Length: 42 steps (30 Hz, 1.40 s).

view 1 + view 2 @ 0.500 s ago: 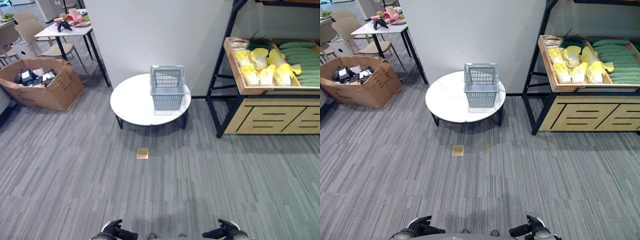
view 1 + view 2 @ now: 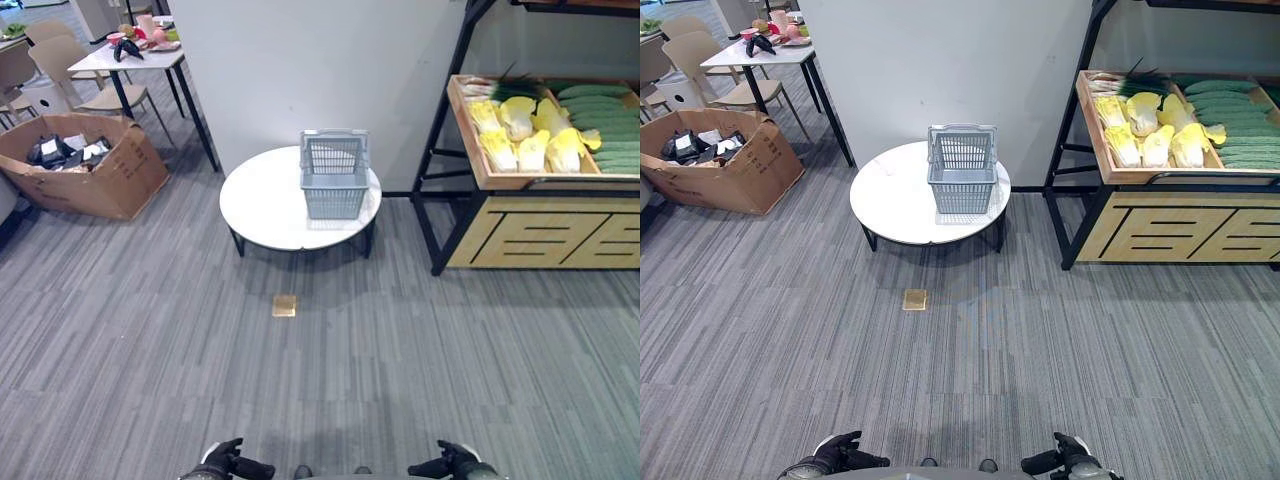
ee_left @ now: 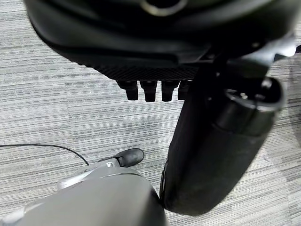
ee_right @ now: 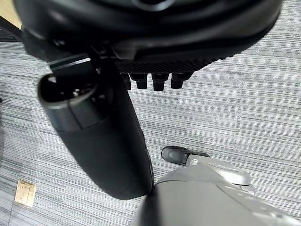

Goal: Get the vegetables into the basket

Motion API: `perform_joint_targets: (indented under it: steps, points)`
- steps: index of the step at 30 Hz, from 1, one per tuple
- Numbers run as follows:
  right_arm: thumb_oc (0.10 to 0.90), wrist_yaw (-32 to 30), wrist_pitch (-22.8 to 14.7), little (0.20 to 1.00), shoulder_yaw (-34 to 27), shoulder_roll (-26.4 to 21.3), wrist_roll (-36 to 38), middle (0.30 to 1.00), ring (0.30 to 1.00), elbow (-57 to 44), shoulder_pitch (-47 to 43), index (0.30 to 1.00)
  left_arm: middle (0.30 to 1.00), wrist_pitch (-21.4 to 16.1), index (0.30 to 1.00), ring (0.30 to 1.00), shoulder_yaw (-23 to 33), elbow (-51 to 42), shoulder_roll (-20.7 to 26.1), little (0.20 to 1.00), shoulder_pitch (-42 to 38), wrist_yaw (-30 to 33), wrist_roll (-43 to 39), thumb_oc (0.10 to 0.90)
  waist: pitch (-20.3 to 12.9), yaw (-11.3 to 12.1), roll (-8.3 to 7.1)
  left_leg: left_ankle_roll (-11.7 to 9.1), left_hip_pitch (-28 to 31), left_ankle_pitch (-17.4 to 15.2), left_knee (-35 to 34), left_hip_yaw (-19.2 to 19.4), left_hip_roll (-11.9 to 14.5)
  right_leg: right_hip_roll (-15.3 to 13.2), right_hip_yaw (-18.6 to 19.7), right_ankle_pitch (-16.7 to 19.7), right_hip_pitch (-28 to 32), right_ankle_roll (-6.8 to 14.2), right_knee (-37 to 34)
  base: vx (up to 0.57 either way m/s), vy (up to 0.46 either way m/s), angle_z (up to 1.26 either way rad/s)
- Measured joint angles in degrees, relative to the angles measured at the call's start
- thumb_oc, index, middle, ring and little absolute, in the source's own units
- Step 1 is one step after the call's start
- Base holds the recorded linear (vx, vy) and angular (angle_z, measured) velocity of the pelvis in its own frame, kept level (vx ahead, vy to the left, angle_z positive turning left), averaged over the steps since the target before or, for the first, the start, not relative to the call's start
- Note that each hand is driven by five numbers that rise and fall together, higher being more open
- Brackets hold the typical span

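A grey plastic basket (image 2: 334, 178) stands upright and empty on a round white table (image 2: 265, 205) straight ahead. To the right, a wooden shelf tray (image 2: 478, 160) holds yellow-white cabbages (image 2: 530, 135) and green cucumbers (image 2: 605, 115). My left hand (image 2: 225, 462) and right hand (image 2: 452, 462) hang low at the near edge, far from basket and shelf. In the wrist views the left hand (image 3: 216, 141) and right hand (image 4: 99, 136) show relaxed fingers with only grey carpet beyond them, and neither holds anything.
An open cardboard box (image 2: 85, 165) sits on the floor at the left. Behind it stand a white table (image 2: 125, 60) with items and chairs (image 2: 75, 70). A small brass floor plate (image 2: 285, 305) lies before the round table. Grey carpet stretches between me and the table.
The whole picture has shifted very slightly, so the camera moved. Both hands stay low and the basket and vegetables have not moved.
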Motion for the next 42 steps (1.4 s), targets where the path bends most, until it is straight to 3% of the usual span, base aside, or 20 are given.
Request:
perform_joint_targets:
  steps: [21, 42]
  points:
    - [0.900, 0.0, 0.9, 1.000, 0.3, -0.1, -0.1, 1.000, 1.000, 2.0, 3.1, 1.000, 1.000, 0.2, 1.000, 1.000, 0.5, 1.0, 0.2, 1.000, 0.1, -0.3, 0.0, 0.900, -1.3, 0.0, -0.92, 0.0, 0.4, 0.0, 0.0, -0.2, 0.0, 0.0, -0.2, 0.1, 0.4, -0.1, 0.0, 0.00, 0.000, 0.00]
    - [0.900, 0.2, 1.0, 1.000, 1.0, -0.1, -0.1, 1.000, 1.000, 2.4, 3.9, 1.000, 1.000, 0.2, 1.000, 1.000, 0.4, 1.4, 0.3, 1.000, 0.1, -0.3, 0.0, 0.900, -1.3, -0.2, -0.83, 0.0, 0.4, 0.1, 0.0, -0.3, 0.0, 0.1, -0.2, 0.1, 0.4, 0.0, 0.0, 0.00, -0.003, 0.00]
